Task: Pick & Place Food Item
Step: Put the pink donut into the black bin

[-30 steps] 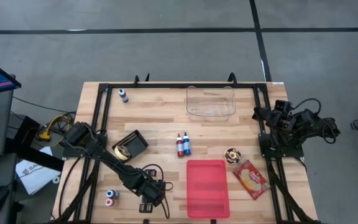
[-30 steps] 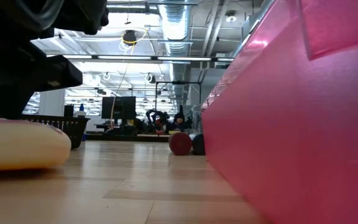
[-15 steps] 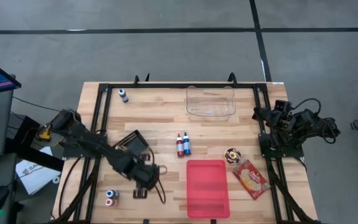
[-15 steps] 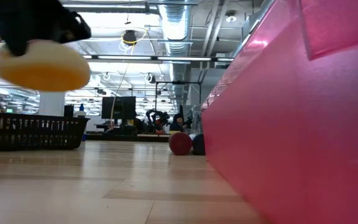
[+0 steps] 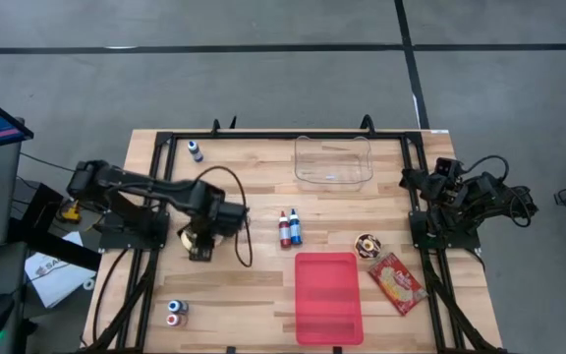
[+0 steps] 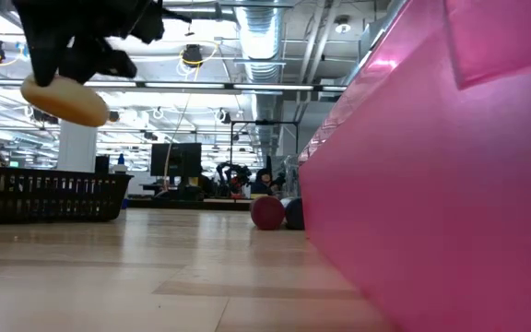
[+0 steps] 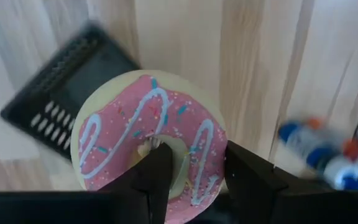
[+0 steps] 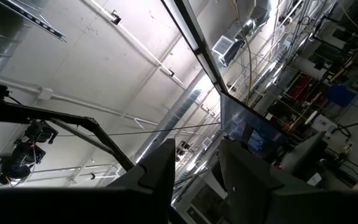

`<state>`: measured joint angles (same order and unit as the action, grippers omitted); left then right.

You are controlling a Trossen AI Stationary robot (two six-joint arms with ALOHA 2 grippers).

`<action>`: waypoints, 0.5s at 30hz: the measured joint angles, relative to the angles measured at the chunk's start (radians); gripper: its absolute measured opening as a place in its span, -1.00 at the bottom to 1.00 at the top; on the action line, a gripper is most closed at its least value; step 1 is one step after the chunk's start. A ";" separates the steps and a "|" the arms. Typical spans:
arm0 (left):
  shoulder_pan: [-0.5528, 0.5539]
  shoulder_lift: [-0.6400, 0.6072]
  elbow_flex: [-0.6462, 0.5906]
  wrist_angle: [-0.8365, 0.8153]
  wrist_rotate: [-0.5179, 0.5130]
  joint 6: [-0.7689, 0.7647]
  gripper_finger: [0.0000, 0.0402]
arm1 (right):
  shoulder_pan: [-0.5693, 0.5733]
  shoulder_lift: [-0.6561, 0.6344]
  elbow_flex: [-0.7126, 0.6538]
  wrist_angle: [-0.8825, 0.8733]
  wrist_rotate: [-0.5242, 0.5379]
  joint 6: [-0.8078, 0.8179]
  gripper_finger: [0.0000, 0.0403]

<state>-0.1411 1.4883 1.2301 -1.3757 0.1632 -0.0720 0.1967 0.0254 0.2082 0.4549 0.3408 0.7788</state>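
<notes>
A doughnut with pink icing and blue stripes [image 7: 145, 134] hangs in the air under my left gripper [image 7: 191, 155], which is shut on it. In the low view the doughnut [image 6: 63, 100] shows its pale underside well above the table. In the high view my left gripper [image 5: 202, 239] stands over the black mesh basket [image 5: 214, 218], which sits on the table's left half. The basket [image 7: 55, 99] also shows beneath the doughnut in the left wrist view. My right gripper [image 8: 197, 180] waits at the table's right edge, pointing up into the room, open with nothing between its fingers. My left gripper has one finger [image 7: 157, 168] in the doughnut's hole and the other finger [image 7: 244, 174] outside the rim, with the ring's wall [image 7: 207, 146] between them. The fingers point down from above. The doughnut is lifted clear, icing up, slightly tilted.
A clear plastic tub [image 5: 333, 160] stands at the far side and a red tray [image 5: 328, 297] at the near side. Red and blue bottles [image 5: 290, 228] lie mid-table. Small bottles [image 5: 175, 312] lie near left, another [image 5: 195, 150] far left. A snack packet [image 5: 397, 283] and a round item [image 5: 367, 246] lie right.
My left gripper has risen from near the table's front edge and gone toward the far edge and a little left, to above the black basket. The doughnut, which lay on the table a second ago, is lifted clear and has travelled with it.
</notes>
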 joint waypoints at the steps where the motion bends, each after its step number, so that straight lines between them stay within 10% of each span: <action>1: 0.015 0.000 0.000 -0.014 0.009 0.032 -0.33 | 0.000 0.000 0.000 0.000 0.000 -0.001 -0.41; 15: 0.170 0.131 -0.002 -0.082 0.070 0.340 -0.30 | 0.000 0.000 0.000 0.000 0.000 -0.023 -0.41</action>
<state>0.0290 1.6193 1.2278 -1.4579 0.2337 0.2680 0.1966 0.0250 0.2081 0.4549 0.3412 0.7559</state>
